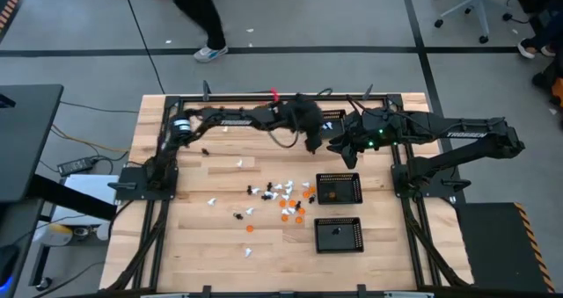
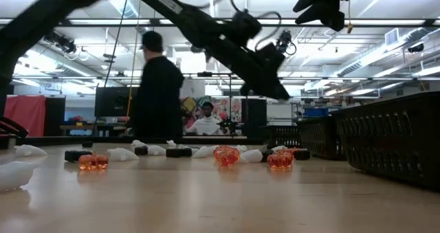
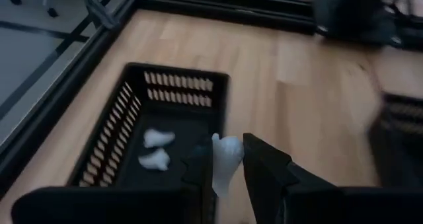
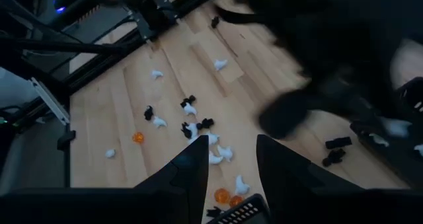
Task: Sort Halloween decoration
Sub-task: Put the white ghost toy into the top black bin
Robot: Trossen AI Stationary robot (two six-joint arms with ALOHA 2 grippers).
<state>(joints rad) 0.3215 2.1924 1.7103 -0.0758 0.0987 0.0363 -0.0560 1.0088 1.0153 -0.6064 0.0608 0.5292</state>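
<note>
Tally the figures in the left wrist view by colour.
White figures: 3 (two in the tray, one between the left fingers)
Orange: 0
Black: 0
Total: 3

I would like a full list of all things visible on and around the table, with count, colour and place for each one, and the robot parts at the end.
White figures: many, white, scattered mid-table; two more lie in the far tray.
Orange figures: several, orange, mid-table, left of the two near trays.
Black figures: several, black, mixed among the others.
Mesh trays: three, black; two on the table's right half, one at the far edge.
Table: one, light wood, with a black frame.
People: at least two, one in dark clothes, walking behind the table, another in a light shirt, farther back.
Office chair: one, on the floor beyond the table.
Left gripper: shut on a white figure, above the far tray.
Right gripper: open, empty, raised near the far tray.
</note>
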